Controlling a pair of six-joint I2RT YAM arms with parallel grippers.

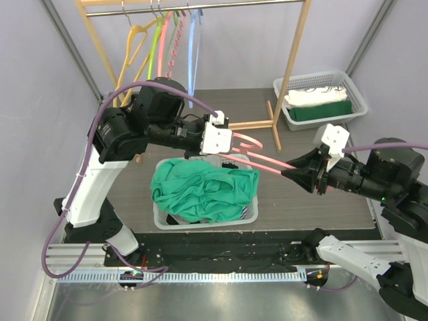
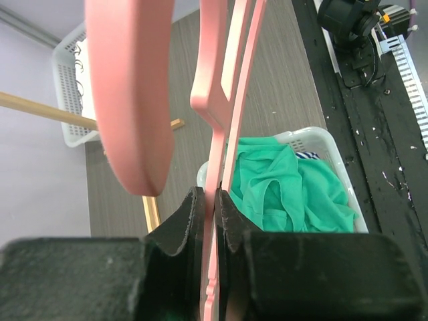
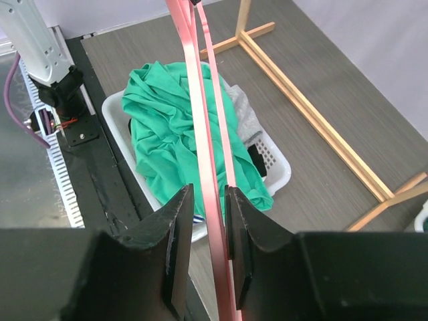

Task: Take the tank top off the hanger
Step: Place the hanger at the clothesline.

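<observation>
The left claw (image 2: 212, 195) is clamped tight on the pink hanger (image 2: 212, 80). The right claw (image 3: 208, 197) straddles its bar, grip unclear. The green tank top (image 1: 200, 187) lies heaped in the white basket (image 1: 158, 217).

The hanger (image 1: 257, 160) is smooth pink plastic with a soft sheen along its flat strips. The tank top (image 1: 200, 190) is green cloth, matt, lying in soft creases. The basket (image 1: 251, 215) holding it is white plastic, faintly glossy, its walls pierced with small slots. The tabletop (image 1: 314, 200) has a dark grey wood-grain finish, matt. The rack (image 1: 292, 60) is pale, smooth wood with a grey metal rail (image 1: 234, 5) across its top. The left end effector (image 2: 210, 200) and right end effector (image 3: 207, 200) are matt black plastic with finely ribbed inner faces. A brushed metal sheet (image 1: 200, 301) at the near edge reflects dully.
</observation>
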